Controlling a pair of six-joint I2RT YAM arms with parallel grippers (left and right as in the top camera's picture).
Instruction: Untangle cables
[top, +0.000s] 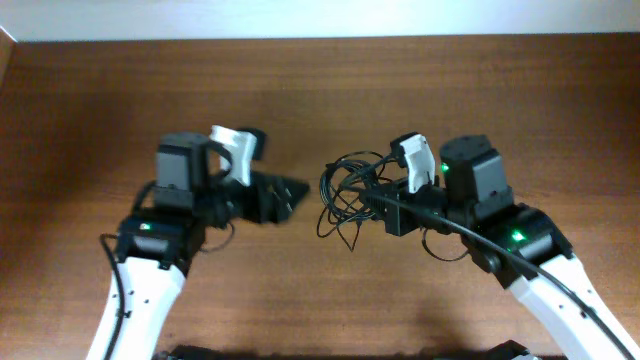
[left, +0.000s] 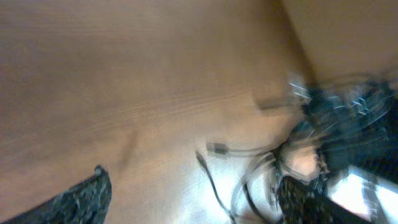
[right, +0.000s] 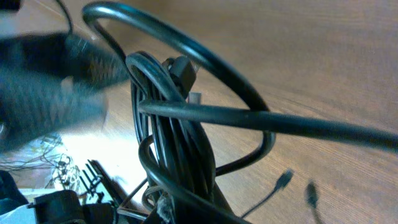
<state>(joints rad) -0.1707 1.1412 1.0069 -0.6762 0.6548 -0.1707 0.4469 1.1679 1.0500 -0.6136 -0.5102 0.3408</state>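
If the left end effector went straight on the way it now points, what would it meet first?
Probably the cables, the loose tangle straight ahead of the left end effector, with only bare table between. Height is unclear, so it might pass over them.

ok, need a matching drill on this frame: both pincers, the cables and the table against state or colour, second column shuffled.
Things:
1. left pincer
2. right pincer
3. cables
4. table

States:
A. brown wood grain
B. thin, black, looped in a tangle
C. open, holding nothing
D. shut on the cables

Pairs: 1-C, 2-D, 3-B, 4-A
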